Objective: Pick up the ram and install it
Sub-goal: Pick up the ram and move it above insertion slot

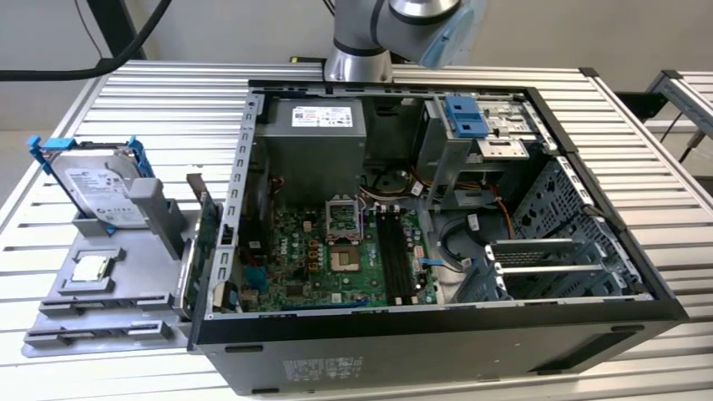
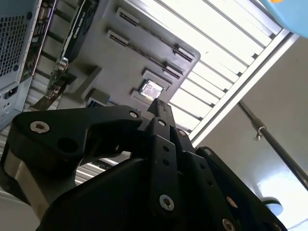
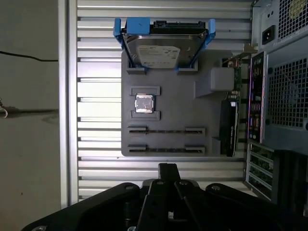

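On the grey parts tray (image 3: 211,118), both long cradles (image 3: 166,131) stand empty; gripper (image 3: 167,168) is pressed together, pinching nothing visible; whether the ram sits in the motherboard slots (image 1: 392,246) cannot be told, installation unconfirmed

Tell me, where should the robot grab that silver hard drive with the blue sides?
Probably by its free upper end, coming down from above. The hard drive stands leaning with its lower end tucked into the grey tray, so just the top is clear. Pinch across its two flat faces, tilted to match the lean; the blue brackets cover its side edges.
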Controlling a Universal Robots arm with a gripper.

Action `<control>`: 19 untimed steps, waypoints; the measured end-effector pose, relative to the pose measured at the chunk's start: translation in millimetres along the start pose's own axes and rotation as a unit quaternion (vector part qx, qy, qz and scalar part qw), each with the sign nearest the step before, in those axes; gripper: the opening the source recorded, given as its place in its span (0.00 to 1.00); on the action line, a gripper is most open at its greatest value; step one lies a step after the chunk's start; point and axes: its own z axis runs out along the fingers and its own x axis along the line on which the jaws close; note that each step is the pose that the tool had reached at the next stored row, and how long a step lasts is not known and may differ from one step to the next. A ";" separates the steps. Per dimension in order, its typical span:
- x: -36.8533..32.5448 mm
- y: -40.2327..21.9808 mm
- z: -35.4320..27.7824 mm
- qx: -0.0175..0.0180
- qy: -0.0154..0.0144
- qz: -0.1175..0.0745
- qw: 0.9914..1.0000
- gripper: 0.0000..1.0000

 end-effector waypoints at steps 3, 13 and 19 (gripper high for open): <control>0.0 0.1 0.1 0.000 0.000 0.000 1.000 0.00; 0.1 0.1 -0.1 0.000 0.002 -0.054 0.999 0.00; 0.2 0.1 -0.3 0.001 0.004 -0.087 0.996 0.00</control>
